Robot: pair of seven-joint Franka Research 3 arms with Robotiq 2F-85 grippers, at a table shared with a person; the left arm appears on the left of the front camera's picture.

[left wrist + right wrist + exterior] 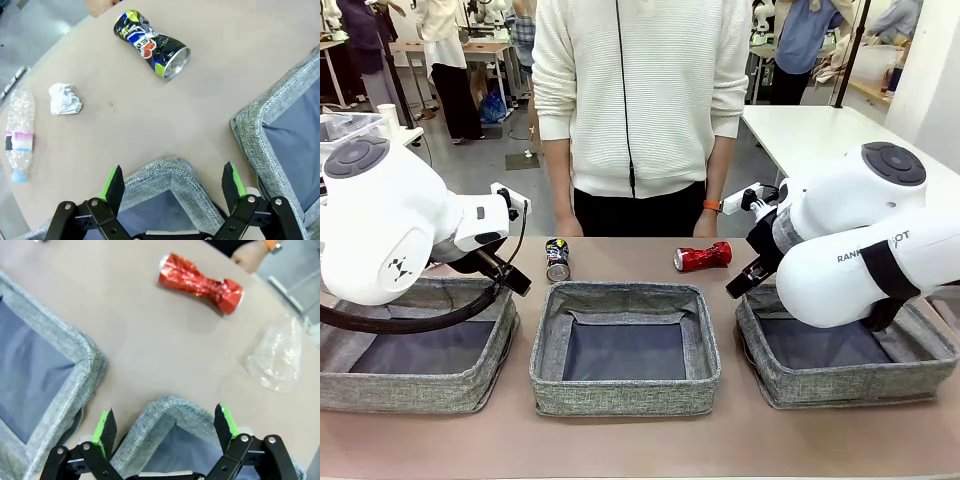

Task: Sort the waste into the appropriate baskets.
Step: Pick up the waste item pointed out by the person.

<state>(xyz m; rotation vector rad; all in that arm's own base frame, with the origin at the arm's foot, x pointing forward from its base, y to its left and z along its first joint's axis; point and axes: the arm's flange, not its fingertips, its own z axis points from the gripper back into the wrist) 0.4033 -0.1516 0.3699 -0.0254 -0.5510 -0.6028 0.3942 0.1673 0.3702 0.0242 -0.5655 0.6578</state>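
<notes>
Close to the robot's edge of the table (620, 445) three grey baskets sit in a row: the left basket (420, 392), the middle basket (625, 396) and the right basket (840, 386). The left gripper (173, 172) hangs over the far corner of the left basket, fingers wide apart and holding nothing. The right gripper (165, 414) hangs over the far corner of the right basket (also wide apart and empty). Past the baskets, near the table's far edge, the dark can (150, 44) lies on its side ahead of the left gripper. It is slanted, so I think the wrist must turn to pinch it across its middle. The paper wad (65, 99) and the bottle (20, 132) lie more toward the table's left edge. The red can (200, 282) lies ahead of the right gripper, so that arm is nearer to it.
</notes>
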